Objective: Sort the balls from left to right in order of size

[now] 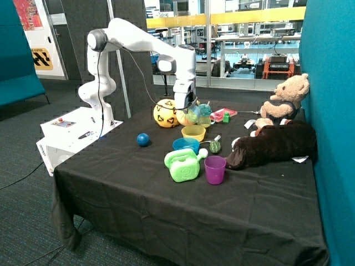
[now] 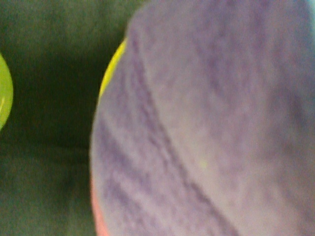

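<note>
Wrist view, blurred: gripper (image 1: 187, 111) seemingly on pastel ball (image 2: 211, 123).

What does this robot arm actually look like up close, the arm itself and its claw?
The arm is glossy white, made of rounded tube-like segments with grey caps at the joints. A thin dark cable runs down along its upright part. It stands on a white box base bearing a small red button. The claw at its end is a white, blocky part beneath a white wrist.

The arm reaches over, gripper (image 1: 187, 108) pointing straight down.
</note>
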Available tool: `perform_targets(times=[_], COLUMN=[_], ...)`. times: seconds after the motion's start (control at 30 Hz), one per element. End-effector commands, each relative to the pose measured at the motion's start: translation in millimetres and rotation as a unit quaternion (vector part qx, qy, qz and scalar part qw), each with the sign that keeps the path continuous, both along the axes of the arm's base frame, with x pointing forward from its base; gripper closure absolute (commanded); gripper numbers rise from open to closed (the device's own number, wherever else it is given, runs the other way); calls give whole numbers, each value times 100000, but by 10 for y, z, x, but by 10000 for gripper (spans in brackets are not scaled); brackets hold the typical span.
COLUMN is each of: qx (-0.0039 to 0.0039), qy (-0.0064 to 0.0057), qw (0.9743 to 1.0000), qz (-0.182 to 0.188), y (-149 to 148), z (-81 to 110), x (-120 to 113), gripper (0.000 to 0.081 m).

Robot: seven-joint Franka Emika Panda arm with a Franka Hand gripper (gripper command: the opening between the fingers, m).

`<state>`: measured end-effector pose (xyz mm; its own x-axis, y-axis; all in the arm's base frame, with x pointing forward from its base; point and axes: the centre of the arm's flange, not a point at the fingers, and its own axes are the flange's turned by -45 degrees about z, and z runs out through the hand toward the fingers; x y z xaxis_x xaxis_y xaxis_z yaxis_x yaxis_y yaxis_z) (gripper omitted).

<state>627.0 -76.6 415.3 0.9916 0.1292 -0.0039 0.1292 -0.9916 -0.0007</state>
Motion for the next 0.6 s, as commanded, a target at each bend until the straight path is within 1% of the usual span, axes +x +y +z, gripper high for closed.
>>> perform_targets(times=[0.0,0.23,0.57], qx=[-10,-10,-10], qy=[-200,-200,-200], qw=[100000,100000,100000], qz=[85,217,228], y=[-108,-179,-290], z=[114,186,219], x=[-162,-279,-540], gripper=[808,808,808])
